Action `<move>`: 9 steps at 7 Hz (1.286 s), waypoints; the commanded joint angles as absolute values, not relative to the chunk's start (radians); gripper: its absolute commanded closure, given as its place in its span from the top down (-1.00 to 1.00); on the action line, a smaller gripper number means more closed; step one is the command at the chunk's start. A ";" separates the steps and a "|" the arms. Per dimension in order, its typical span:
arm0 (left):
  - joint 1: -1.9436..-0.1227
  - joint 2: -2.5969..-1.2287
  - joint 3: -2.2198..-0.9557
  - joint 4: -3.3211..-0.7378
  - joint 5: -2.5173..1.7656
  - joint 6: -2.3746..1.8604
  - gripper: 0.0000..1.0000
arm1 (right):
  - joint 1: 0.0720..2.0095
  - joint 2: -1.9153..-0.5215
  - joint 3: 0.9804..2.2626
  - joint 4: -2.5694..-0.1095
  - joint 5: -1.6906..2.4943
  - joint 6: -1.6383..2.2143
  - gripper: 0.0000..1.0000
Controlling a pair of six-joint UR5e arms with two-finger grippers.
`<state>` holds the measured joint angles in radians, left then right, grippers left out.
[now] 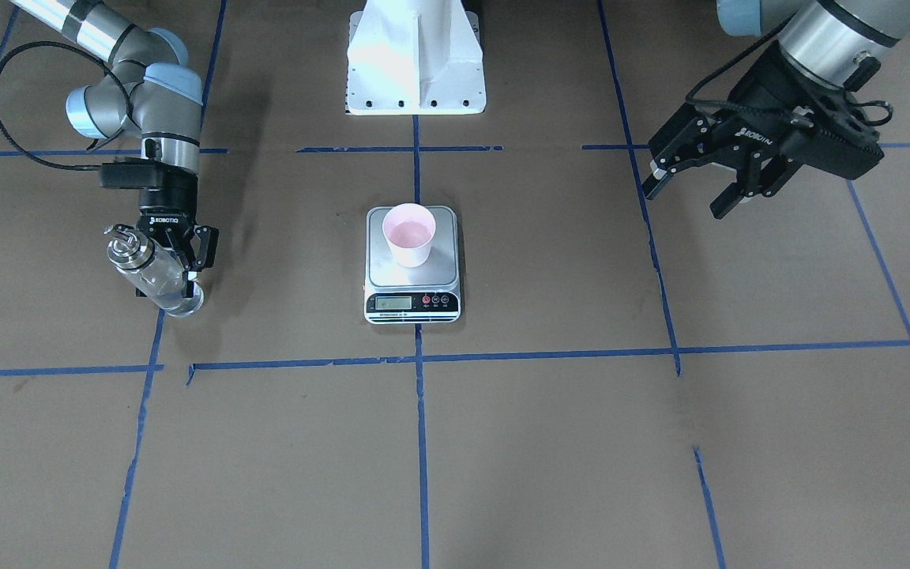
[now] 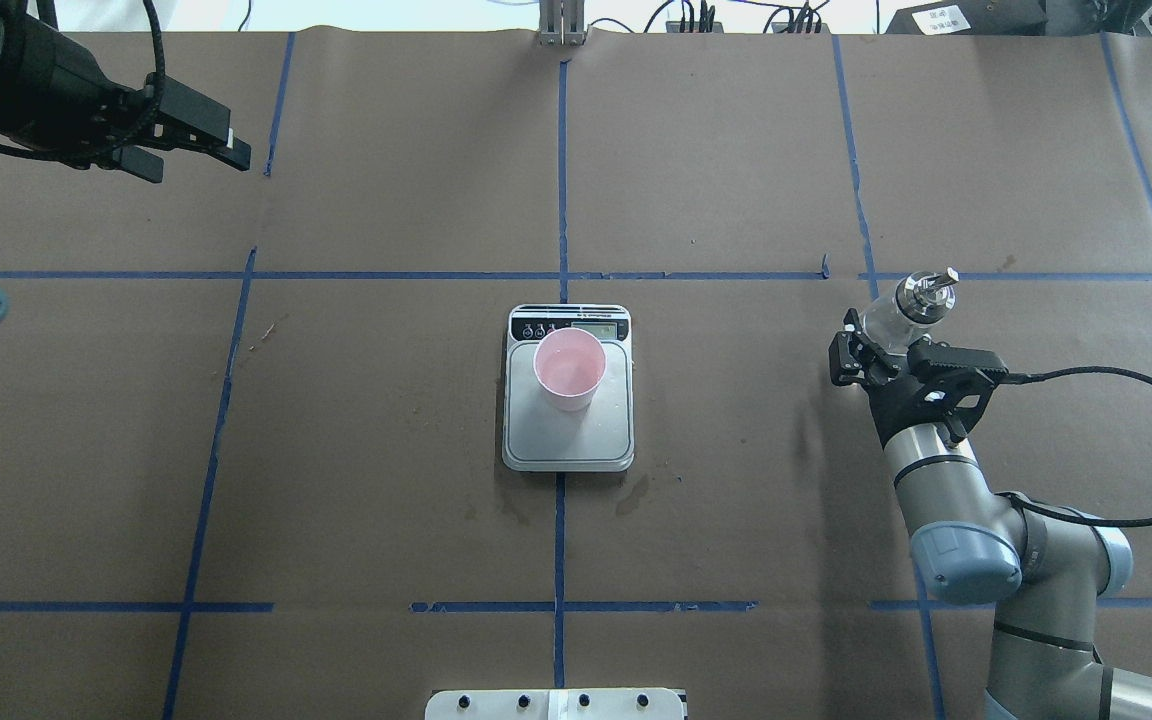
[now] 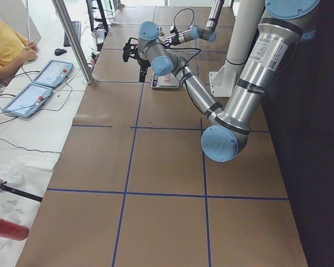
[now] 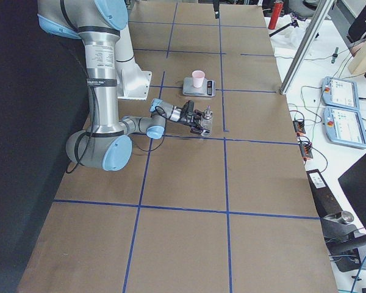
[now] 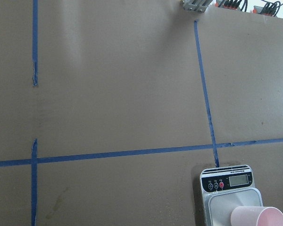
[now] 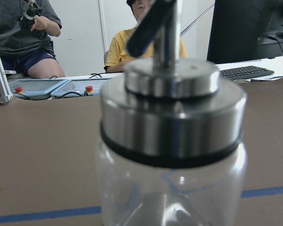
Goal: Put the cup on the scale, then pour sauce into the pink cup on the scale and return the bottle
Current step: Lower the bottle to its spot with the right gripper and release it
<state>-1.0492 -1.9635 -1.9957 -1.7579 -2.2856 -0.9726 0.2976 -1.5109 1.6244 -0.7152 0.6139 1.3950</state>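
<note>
Two grippers show from the front: the right gripper (image 1: 174,273) clamps the bottle (image 1: 139,261), the left gripper (image 1: 696,190) hangs spread and empty, and the cup (image 1: 409,234) stands on the scale (image 1: 413,303). Overhead, the bottle's body is half hidden by the fingers. The right wrist view blurs its cap.

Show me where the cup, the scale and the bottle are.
cup (image 1: 410,234): front-facing view, its pink inside.
scale (image 1: 443,269): front-facing view, bare steel plate.
bottle (image 1: 153,276): front-facing view, glass body.
</note>
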 commanded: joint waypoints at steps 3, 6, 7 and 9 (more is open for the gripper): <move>-1.049 -1.963 -1.996 -1.758 -2.286 -0.973 0.98 | 0.298 -1.511 1.631 -0.755 0.617 1.391 1.00; -1.049 -1.962 -1.993 -1.758 -2.286 -0.973 0.98 | 0.273 -1.543 1.673 -0.752 0.612 1.391 1.00; -1.049 -1.962 -1.993 -1.758 -2.286 -0.973 0.99 | 0.246 -1.595 1.740 -0.752 0.612 1.391 1.00; -1.049 -1.963 -1.994 -1.758 -2.286 -0.973 0.99 | 0.212 -1.644 1.796 -0.752 0.611 1.391 1.00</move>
<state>-1.0492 -1.9629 -1.9936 -1.7579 -2.2856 -0.9725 0.2314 -1.6146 1.7693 -0.7530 0.6118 1.3913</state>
